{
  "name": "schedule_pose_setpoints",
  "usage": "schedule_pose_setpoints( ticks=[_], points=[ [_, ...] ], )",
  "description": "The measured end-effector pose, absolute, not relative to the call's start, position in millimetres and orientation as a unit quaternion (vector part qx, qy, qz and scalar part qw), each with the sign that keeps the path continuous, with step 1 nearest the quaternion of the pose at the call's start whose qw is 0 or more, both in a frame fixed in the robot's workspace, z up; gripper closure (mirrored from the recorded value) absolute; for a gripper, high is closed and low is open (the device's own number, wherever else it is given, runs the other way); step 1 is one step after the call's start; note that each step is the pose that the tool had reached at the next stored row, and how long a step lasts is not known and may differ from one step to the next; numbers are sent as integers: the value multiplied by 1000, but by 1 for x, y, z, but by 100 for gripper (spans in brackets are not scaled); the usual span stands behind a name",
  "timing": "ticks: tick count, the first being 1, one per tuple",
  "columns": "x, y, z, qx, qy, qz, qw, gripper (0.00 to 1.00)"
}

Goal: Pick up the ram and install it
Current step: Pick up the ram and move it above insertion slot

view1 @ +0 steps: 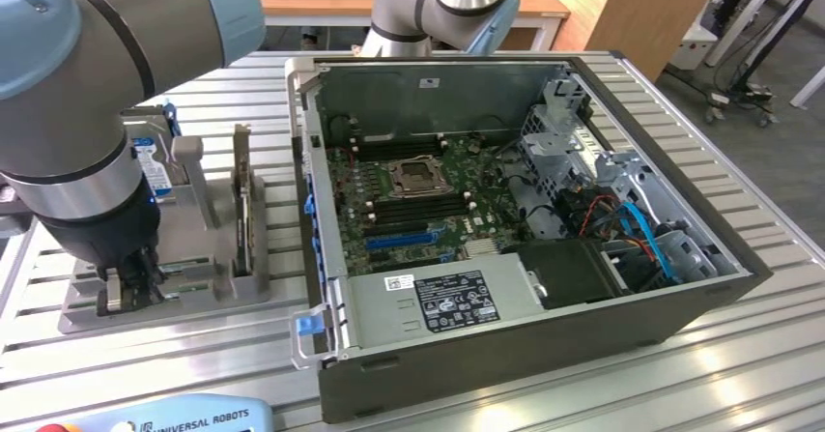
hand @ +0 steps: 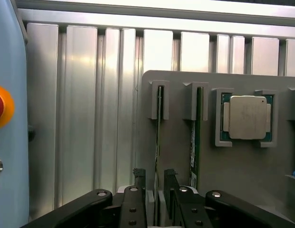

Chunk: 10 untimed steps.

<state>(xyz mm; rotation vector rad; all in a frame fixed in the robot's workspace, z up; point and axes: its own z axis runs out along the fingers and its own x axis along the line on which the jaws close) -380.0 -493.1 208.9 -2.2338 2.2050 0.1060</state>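
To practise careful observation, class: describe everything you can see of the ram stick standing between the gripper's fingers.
The ram is a thin, narrow green board seen edge-on, standing on its long edge in a slot of the grey holder. A grey bracket cups the end away from the gripper. The open gripper straddles the other end, one finger on each side, with a slight gap showing. A second stick stands parallel beside it.

Bright, likely overhead light, glare on slats [hand: 76,95]
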Motion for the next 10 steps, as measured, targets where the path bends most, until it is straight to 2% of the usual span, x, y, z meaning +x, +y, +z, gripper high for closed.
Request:
schedule_pose_setpoints(
  ticks=[10],
  points=[
    [-380, -493, 204, -711, 702, 34, 1, 70]
  ],
)
